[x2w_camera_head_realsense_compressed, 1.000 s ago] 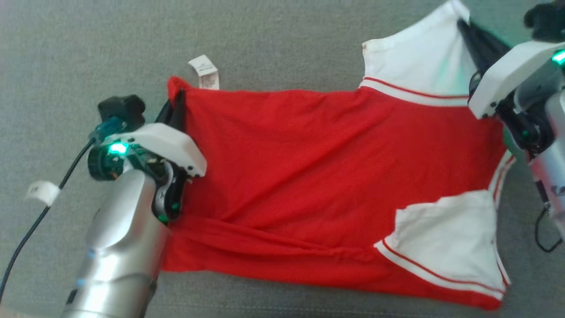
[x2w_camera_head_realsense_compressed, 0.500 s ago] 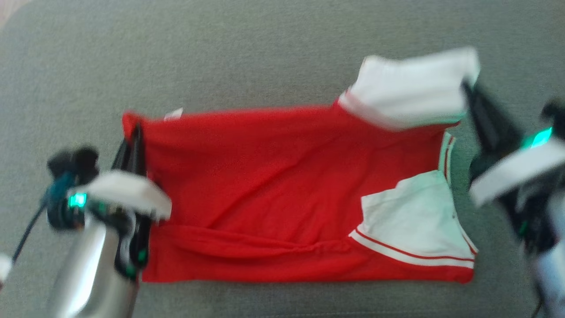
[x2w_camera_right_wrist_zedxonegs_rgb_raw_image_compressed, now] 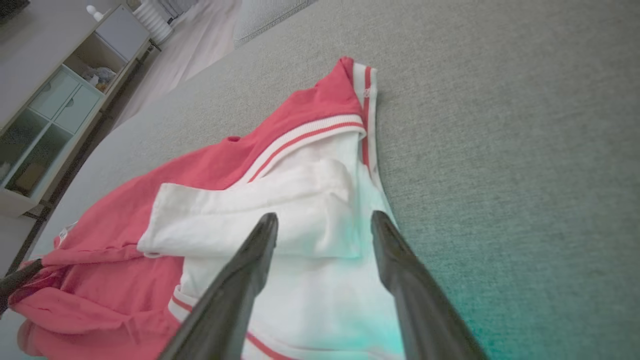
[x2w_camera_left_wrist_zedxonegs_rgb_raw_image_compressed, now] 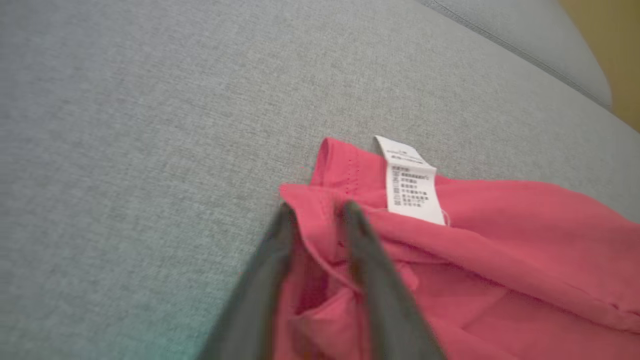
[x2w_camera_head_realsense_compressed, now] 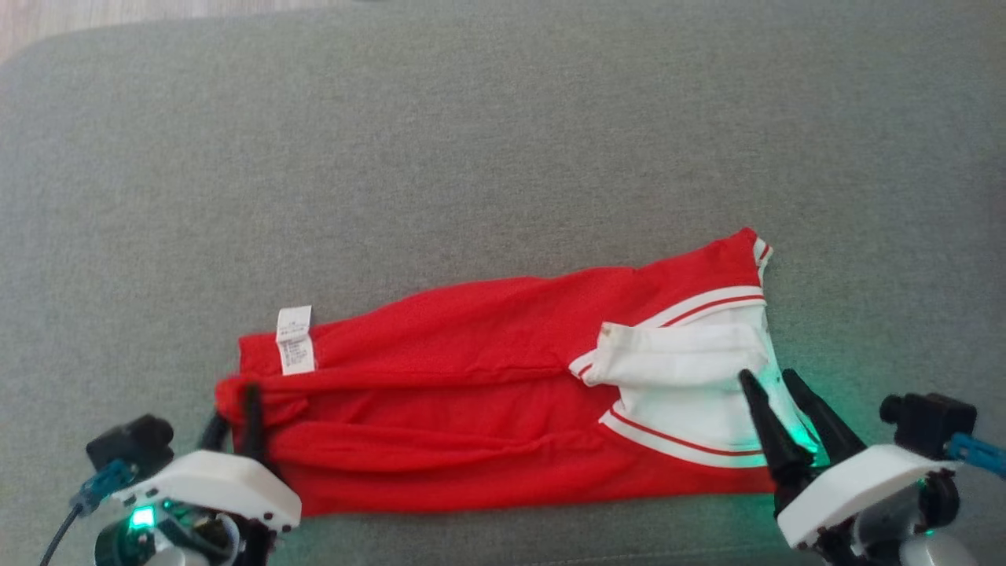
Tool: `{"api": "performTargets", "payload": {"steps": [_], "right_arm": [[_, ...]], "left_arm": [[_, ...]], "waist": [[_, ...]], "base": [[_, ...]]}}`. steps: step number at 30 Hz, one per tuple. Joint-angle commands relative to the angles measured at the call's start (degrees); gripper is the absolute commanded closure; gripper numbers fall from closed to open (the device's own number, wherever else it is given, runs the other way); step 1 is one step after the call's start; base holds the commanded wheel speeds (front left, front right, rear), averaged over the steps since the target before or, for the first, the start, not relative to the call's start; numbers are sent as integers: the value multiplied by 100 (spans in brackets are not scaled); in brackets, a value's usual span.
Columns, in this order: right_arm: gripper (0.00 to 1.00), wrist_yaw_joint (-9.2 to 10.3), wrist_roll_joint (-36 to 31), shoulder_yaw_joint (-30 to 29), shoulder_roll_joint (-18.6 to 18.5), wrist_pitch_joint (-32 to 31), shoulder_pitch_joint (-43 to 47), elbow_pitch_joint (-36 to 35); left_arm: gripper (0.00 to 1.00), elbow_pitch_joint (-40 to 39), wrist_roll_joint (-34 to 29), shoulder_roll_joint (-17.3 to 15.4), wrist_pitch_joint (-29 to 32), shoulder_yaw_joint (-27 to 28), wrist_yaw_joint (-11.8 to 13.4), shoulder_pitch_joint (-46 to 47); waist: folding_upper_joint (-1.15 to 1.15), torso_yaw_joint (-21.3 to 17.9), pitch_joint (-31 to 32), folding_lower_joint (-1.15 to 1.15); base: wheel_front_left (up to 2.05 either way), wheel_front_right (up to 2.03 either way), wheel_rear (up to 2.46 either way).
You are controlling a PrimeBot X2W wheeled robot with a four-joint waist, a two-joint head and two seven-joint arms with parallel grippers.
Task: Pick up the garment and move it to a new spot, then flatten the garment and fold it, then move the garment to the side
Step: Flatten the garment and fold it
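Folded over since a second ago, the garment (x2w_camera_head_realsense_compressed: 471, 409) lies doubled on the grey cushion (x2w_camera_head_realsense_compressed: 471, 157); right gripper (x2w_camera_head_realsense_compressed: 766, 379) spread over its white sleeve (x2w_camera_head_realsense_compressed: 676, 354); left gripper (x2w_camera_head_realsense_compressed: 245, 399) barely parted around the red hem (x2w_camera_left_wrist_zedxonegs_rgb_raw_image_compressed: 345, 165), hold unclear; a snagged hem on withdrawal could drag the fold open.

Soft, even daylight lies over the grey fabric-covered surface (x2w_camera_head_realsense_compressed: 503, 157), leaving barely a shadow around the red-and-white garment (x2w_camera_head_realsense_compressed: 471, 409). A green lamp glow tints the white sleeve (x2w_camera_head_realsense_compressed: 676, 354) and the surface's near edge beside the right tool (x2w_camera_head_realsense_compressed: 765, 375), and pools along the bottom of both wrist views. The head view is sharp. The left tool's (x2w_camera_left_wrist_zedxonegs_rgb_raw_image_compressed: 318, 206) dark fingers (x2w_camera_left_wrist_zedxonegs_rgb_raw_image_compressed: 372, 280) are smeared out of focus, and red washes to pink. Wide-angle bend tilts the pale cabinet (x2w_camera_right_wrist_zedxonegs_rgb_raw_image_compressed: 55, 100).
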State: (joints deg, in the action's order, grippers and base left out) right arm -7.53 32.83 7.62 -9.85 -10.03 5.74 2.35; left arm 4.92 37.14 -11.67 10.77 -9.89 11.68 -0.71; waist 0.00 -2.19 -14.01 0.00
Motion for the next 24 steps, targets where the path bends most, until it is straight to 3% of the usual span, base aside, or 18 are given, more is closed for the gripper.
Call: {"api": "performTargets", "payload": {"steps": [1, 8, 15, 24], "right_arm": [[0, 4, -17, 89, -39, 68, 7, -255], [0, 4, -267, -69, -37, 487, 15, -801], [0, 4, -1116, -602, 13, 704, -213, -1495], [0, 4, -1602, -817, 170, 441, -241, -1971]], "left_arm": [[0, -139, -32, -48, -62, 186, 44, 27], [0, -328, -471, -39, -896, 230, 186, -85], [0, -710, -1465, -124, -1881, -66, 434, 145], [0, -911, -2098, -277, -1982, -377, 618, 327]], "waist": [[0, -25, 58, 0], [0, -63, 188, 0], [0, 22, 374, 0], [0, 98, 477, 0]], "base": [[0, 0, 0], [0, 0, 0], [0, 0, 0], [0, 0, 0]]}}
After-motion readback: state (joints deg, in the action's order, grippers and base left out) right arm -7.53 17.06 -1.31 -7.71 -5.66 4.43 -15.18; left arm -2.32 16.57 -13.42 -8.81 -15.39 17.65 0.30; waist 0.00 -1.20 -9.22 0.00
